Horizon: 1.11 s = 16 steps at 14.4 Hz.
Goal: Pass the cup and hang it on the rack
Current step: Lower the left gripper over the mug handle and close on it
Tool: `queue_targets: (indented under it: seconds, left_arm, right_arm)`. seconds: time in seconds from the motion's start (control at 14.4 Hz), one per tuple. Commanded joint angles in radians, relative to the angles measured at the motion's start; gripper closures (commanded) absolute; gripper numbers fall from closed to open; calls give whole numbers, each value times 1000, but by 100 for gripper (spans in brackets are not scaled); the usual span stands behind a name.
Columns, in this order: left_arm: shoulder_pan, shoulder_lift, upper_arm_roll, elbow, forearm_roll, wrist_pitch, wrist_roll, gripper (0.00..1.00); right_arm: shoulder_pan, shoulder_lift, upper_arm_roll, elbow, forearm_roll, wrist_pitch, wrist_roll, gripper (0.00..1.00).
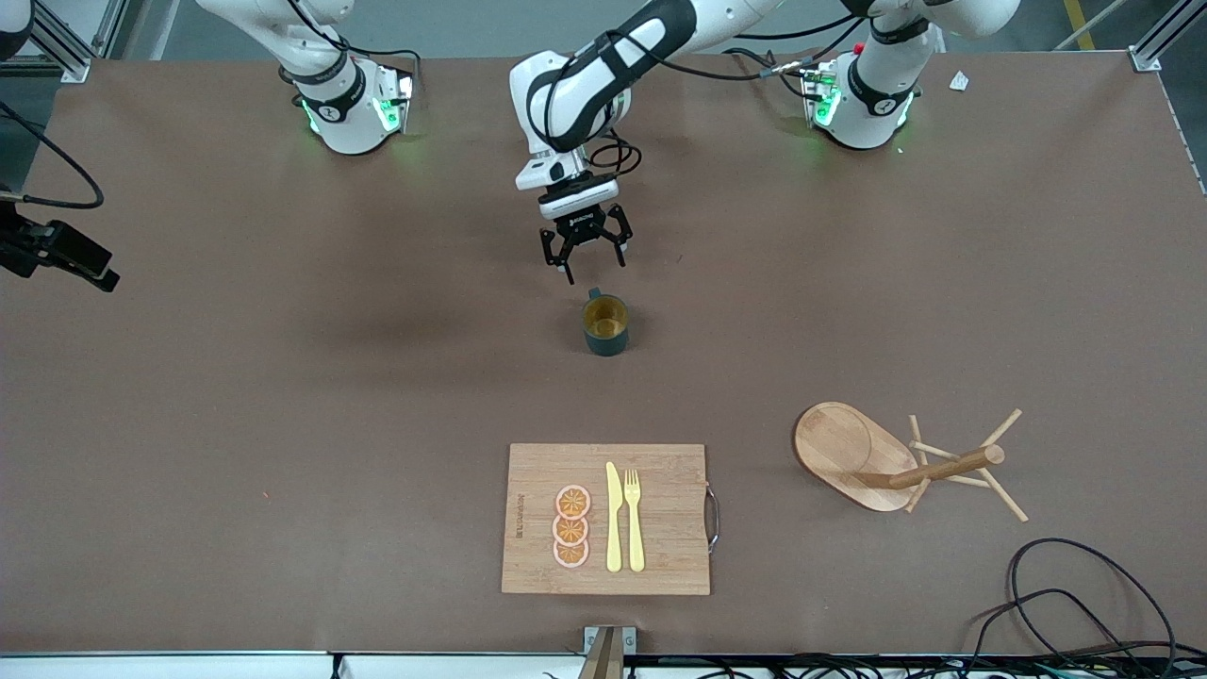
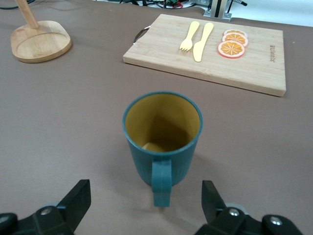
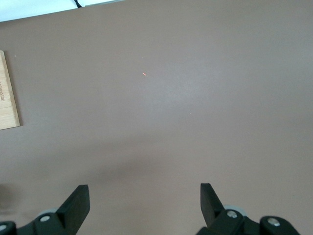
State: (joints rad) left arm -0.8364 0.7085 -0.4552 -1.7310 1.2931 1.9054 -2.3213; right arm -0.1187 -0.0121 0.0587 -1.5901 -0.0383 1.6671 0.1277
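Both grippers wide open, nothing held. Cup [image 1: 604, 325] stands upright mid-table, farther from front cam than the cutting board [image 1: 606, 519]; rack [image 1: 891, 460] sits beside the board toward the left arm's end. Left gripper [image 1: 585, 250] hovers just by the cup, handle facing it. Right gripper [image 3: 145, 205] waits over bare table. Cup prob light, rigid, smooth-walled, so you should pinch across the rim/wall and leave the handle free for a peg.

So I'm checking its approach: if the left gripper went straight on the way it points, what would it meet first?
Probably the cup, handle first; the left gripper is open, and its depth is unclear.
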Motion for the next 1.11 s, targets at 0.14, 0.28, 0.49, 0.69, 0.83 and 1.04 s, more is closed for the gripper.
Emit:
queue_targets:
  seconds: [0.14, 0.28, 0.49, 0.69, 0.83, 1.04]
  left_arm:
    - [2, -4, 3, -61, 112, -5, -78, 1]
    - [3, 0, 4, -71, 161, -5, -122, 1]
    - [6, 11, 6, -91, 218, -5, -167, 3]
    - [14, 12, 10, -111, 262, 0, -174, 3]
    - [20, 20, 12, -111, 270, 0, -174, 3]
    - [28, 46, 12, -107, 322, 3, -174, 7]
  right_arm:
    - [-18, -11, 16, -2, 12, -32, -16, 0]
    - [-18, -17, 16, -27, 12, -30, -16, 0]
    - [-16, -38, 16, -59, 12, -24, -16, 0]
    - [-21, -51, 15, -85, 12, -12, -16, 0]
    - [-21, -77, 15, -128, 12, 32, -16, 0]
    - [-18, -77, 16, -111, 12, 34, -16, 0]
